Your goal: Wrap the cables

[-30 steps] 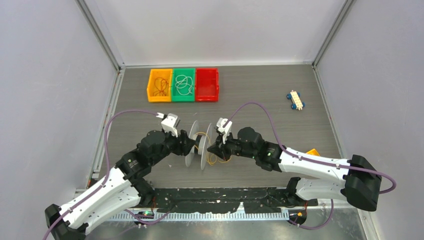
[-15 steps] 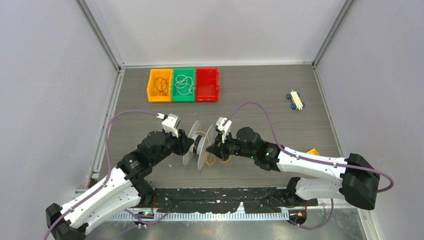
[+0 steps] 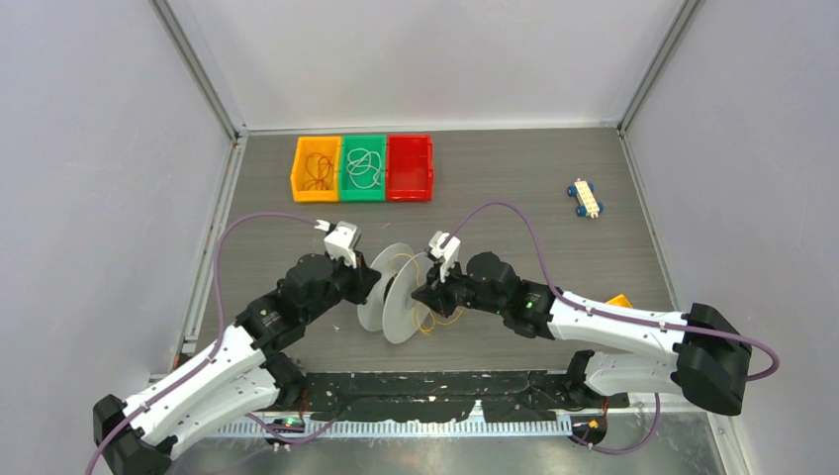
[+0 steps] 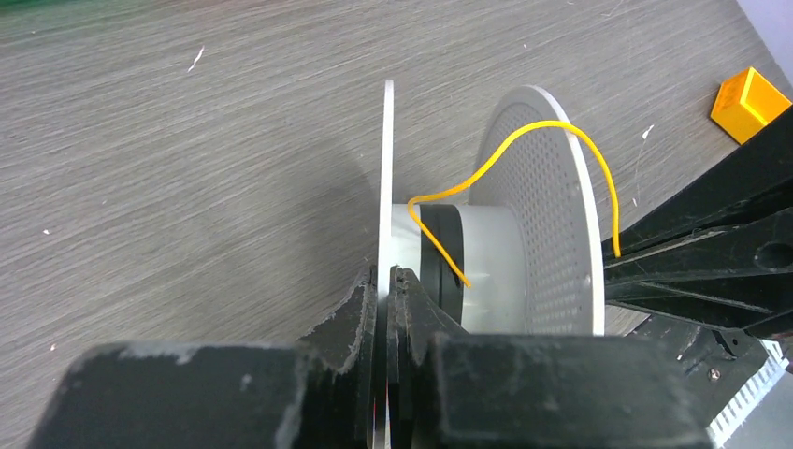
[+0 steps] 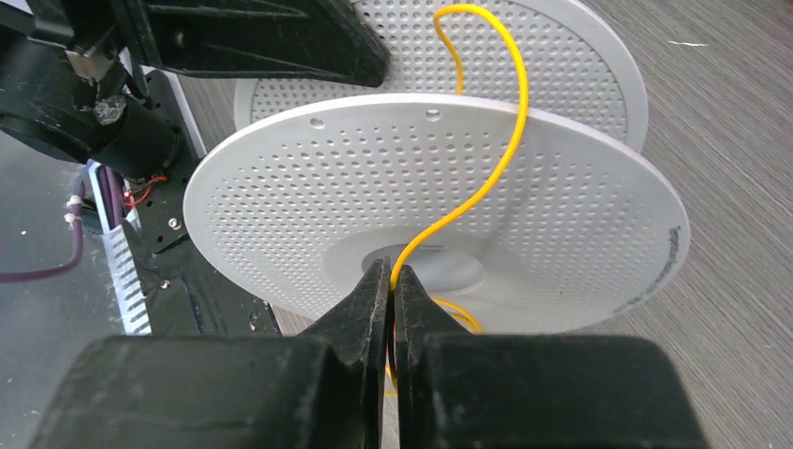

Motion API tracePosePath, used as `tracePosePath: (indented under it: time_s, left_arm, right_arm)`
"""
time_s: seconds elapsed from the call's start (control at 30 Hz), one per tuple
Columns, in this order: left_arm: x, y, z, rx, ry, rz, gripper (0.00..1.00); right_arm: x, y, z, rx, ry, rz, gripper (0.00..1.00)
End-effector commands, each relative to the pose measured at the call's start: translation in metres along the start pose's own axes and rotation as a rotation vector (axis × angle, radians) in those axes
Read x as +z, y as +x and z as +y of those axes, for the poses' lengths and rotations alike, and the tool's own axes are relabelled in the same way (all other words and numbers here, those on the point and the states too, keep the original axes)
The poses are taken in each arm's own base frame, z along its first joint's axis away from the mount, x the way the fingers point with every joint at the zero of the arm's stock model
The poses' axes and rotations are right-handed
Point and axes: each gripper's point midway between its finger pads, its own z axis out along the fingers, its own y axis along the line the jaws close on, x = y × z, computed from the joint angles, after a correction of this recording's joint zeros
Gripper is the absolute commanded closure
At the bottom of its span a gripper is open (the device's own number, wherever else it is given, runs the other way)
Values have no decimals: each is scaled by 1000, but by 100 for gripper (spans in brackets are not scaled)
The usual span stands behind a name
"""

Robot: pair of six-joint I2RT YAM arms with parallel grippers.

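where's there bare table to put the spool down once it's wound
Widest bare patch: between the red bin and the toy car, beyond the right hand. Crowded at the near centre, where the left hand grips the spool and the right hand pinches the yellow wire.

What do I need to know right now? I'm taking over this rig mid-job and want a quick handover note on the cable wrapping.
Left gripper: shut on the edge of one flange of the white perforated plastic spool, holding it on edge.
Right gripper: shut on the thin yellow wire.
Wire: its end sits at the black band on the spool's grey hub; it arcs over the other flange to the right gripper, with slack loops beyond.
Done: hardly any turns visible on the hub.
Left: wind the slack on.
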Motion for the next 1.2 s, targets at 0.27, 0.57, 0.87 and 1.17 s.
tracePosePath:
  time_s: [0.27,0.57,0.87,1.17]
  left_arm:
    - [-18,-36,-9,10,22,-82,60]
    - [-12,-35,-19,38,74,-65,100]
    - [-1,-76,-4,8,-67,-188,100]
    - [7,-82,-3,40,-107,-203,100]
  right_arm:
    - [-12,-46,16,10,-41,-111,95]
    - [-23,-52,13,-33,-27,-153,95]
    - [-30,-84,-1,-134,65,-191,94]
    - [-19,-68,2,-107,27,-171,95]
